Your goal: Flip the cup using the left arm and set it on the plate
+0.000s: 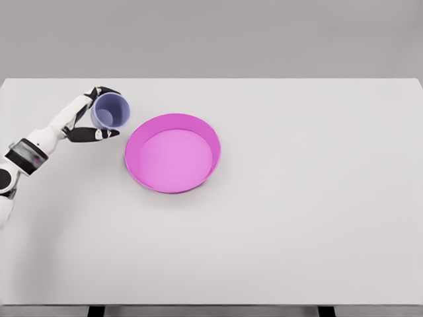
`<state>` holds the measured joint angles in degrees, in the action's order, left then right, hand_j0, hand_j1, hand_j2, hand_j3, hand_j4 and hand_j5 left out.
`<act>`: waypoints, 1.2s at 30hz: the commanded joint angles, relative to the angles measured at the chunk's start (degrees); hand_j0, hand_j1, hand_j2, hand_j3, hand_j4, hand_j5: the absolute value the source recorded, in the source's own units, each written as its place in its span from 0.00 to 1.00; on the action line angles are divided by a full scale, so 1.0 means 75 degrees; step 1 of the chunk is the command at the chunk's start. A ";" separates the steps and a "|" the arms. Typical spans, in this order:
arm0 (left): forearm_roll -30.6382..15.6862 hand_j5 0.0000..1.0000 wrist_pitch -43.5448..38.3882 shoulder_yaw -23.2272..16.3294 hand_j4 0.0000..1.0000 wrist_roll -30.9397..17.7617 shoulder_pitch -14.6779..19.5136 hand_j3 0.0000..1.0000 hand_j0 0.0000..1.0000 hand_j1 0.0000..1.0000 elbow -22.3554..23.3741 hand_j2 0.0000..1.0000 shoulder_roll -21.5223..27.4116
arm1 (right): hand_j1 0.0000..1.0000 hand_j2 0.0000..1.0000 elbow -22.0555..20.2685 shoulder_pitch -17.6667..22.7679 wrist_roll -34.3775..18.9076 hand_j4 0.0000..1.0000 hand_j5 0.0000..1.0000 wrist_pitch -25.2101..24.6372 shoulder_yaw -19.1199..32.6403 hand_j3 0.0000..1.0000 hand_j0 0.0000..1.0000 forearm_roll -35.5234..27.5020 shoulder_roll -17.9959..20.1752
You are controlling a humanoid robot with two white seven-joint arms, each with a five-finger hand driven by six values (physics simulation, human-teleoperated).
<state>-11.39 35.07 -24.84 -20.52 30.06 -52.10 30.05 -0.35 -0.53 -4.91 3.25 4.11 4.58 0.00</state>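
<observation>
My left fingers (99, 92) are curled around a pale lavender-blue cup (111, 110), clamped on it from the far side, with dark fingertips showing over its upper edge. My thumb (92, 134) reaches along the near side, just under the cup, its dark tip pointing toward the plate. The cup sits between thumb and fingers, tilted so that its open mouth faces up toward my head camera and I can see into its hollow. Whether its lower edge touches the table I cannot tell.

Behind the fingers, my left hand (84, 113) joins a white forearm (46, 137) with a dark band at the wrist, which runs down to the left edge of the view.

Just beyond my thumb tip, to the right of the cup, lies a round magenta plate (210, 141) with a raised rim and a paler pink floor. The cup is near the plate's left rim but apart from it; a narrow strip of table shows between them.

Both rest over a wide white table (317, 218), with a grey wall behind it. Two dark table legs (325, 311) peek out along the bottom edge.
</observation>
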 commanded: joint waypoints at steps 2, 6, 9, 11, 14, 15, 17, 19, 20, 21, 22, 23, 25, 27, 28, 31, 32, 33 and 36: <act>-0.0215 0.45 -0.0009 0.0007 0.45 0.0005 -0.0012 0.45 0.45 0.45 -0.0026 0.45 -0.0069 | 1.00 1.00 0.0000 0.0000 -0.0001 1.00 1.00 0.0000 0.0003 1.00 1.00 -0.0001 0.0000; -0.0238 0.44 -0.0009 0.0007 0.44 0.0005 0.0012 0.44 0.44 0.44 -0.0061 0.44 -0.0057 | 1.00 1.00 0.0000 0.0000 -0.0001 1.00 1.00 0.0000 0.0003 1.00 1.00 -0.0001 0.0000; -0.0602 0.44 -0.0009 0.0007 0.44 0.0005 -0.0023 0.44 0.44 0.44 -0.0389 0.44 0.0013 | 1.00 1.00 0.0000 0.0000 -0.0001 1.00 1.00 0.0000 0.0003 1.00 1.00 -0.0001 0.0000; -0.0684 0.44 -0.0009 0.0007 0.44 0.0005 -0.0047 0.44 0.44 0.44 -0.0600 0.44 0.0002 | 1.00 1.00 0.0000 0.0000 -0.0001 1.00 1.00 0.0000 -0.0008 1.00 1.00 -0.0001 0.0000; -0.0707 0.44 -0.0009 0.0007 0.44 0.0005 -0.0117 0.44 0.44 0.44 -0.0881 0.44 -0.0057 | 1.00 1.00 0.0000 0.0000 -0.0001 1.00 1.00 0.0000 0.0003 1.00 1.00 -0.0001 0.0000; -0.0778 0.44 -0.0009 0.0007 0.44 0.0005 -0.0223 0.44 0.44 0.44 -0.1092 0.44 -0.0045 | 1.00 1.00 0.0000 0.0000 -0.0001 1.00 1.00 0.0000 0.0003 1.00 1.00 -0.0001 0.0000; -0.0778 0.44 -0.0009 0.0007 0.44 0.0005 -0.0328 0.44 0.44 0.44 -0.1279 0.44 -0.0057 | 1.00 1.00 0.0000 0.0000 -0.0001 1.00 1.00 0.0000 -0.0008 1.00 1.00 -0.0001 0.0000; -0.0778 0.44 -0.0009 0.0007 0.44 0.0005 -0.0375 0.44 0.44 0.44 -0.1444 0.44 -0.0045 | 1.00 1.00 0.0000 0.0000 -0.0001 1.00 1.00 0.0000 0.0003 1.00 1.00 -0.0001 0.0000; -0.0778 0.44 -0.0009 0.0007 0.44 0.0005 -0.0445 0.44 0.44 0.44 -0.1596 0.44 -0.0022 | 1.00 1.00 0.0000 0.0000 -0.0001 1.00 1.00 0.0000 0.0003 1.00 1.00 -0.0001 0.0000; -0.0778 0.44 -0.0009 0.0007 0.44 0.0005 -0.0457 0.44 0.44 0.44 -0.1655 0.44 -0.0022 | 1.00 1.00 0.0000 -0.0012 -0.0001 1.00 1.00 0.0000 0.0003 1.00 1.00 -0.0001 0.0000; -0.0778 0.44 -0.0009 0.0007 0.44 0.0005 -0.0469 0.44 0.44 0.44 -0.1713 0.44 -0.0022 | 1.00 1.00 0.0000 -0.0012 -0.0001 1.00 1.00 0.0000 0.0003 1.00 1.00 -0.0001 0.0000; -0.0778 0.44 -0.0009 -0.0005 0.44 0.0005 -0.0551 0.44 0.44 0.44 -0.1877 0.44 -0.0010 | 1.00 1.00 0.0000 0.0000 -0.0001 1.00 1.00 0.0000 -0.0009 1.00 1.00 -0.0001 0.0000; -0.0778 0.44 -0.0009 -0.0016 0.44 0.0005 -0.0586 0.44 0.44 0.44 -0.2053 0.44 0.0002 | 1.00 1.00 0.0000 0.0000 -0.0001 1.00 1.00 0.0000 0.0003 1.00 1.00 -0.0001 0.0000; -0.0778 0.41 -0.0009 -0.0040 0.41 0.0005 -0.0680 0.41 0.41 0.41 -0.2217 0.41 0.0013 | 1.00 1.00 0.0000 0.0000 -0.0001 1.00 1.00 0.0000 -0.0008 1.00 1.00 -0.0001 0.0000; -0.0766 0.41 -0.0009 -0.0040 0.41 0.0005 -0.0750 0.41 0.41 0.41 -0.2299 0.41 0.0013 | 1.00 1.00 0.0000 0.0000 -0.0001 1.00 1.00 0.0000 0.0003 1.00 1.00 -0.0001 0.0000; -0.0766 0.41 -0.0009 -0.0087 0.41 -0.0007 -0.0949 0.41 0.41 0.41 -0.2580 0.41 -0.0022 | 1.00 1.00 0.0000 0.0000 -0.0001 1.00 1.00 0.0000 0.0003 1.00 1.00 -0.0001 0.0000; -0.0766 0.41 -0.0009 -0.0180 0.41 0.0005 -0.0949 0.41 0.41 0.41 -0.2627 0.41 -0.0034 | 1.00 1.00 0.0000 0.0000 -0.0001 1.00 1.00 0.0000 0.0003 1.00 1.00 -0.0001 0.0000; -0.0766 0.41 -0.0009 -0.0262 0.41 0.0005 -0.0949 0.41 0.41 0.41 -0.2674 0.41 -0.0045 | 1.00 1.00 0.0000 0.0000 -0.0001 1.00 1.00 0.0000 -0.0008 1.00 1.00 -0.0001 0.0000; -0.0777 0.41 -0.0009 -0.0274 0.41 0.0017 -0.1031 0.41 0.41 0.41 -0.2850 0.41 -0.0057 | 1.00 1.00 0.0000 0.0000 -0.0001 1.00 1.00 0.0000 0.0003 1.00 1.00 -0.0001 0.0000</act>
<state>-16.65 35.08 -26.60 -20.51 22.24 -72.46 29.66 -0.35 -0.53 -4.91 3.25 4.10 4.58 0.00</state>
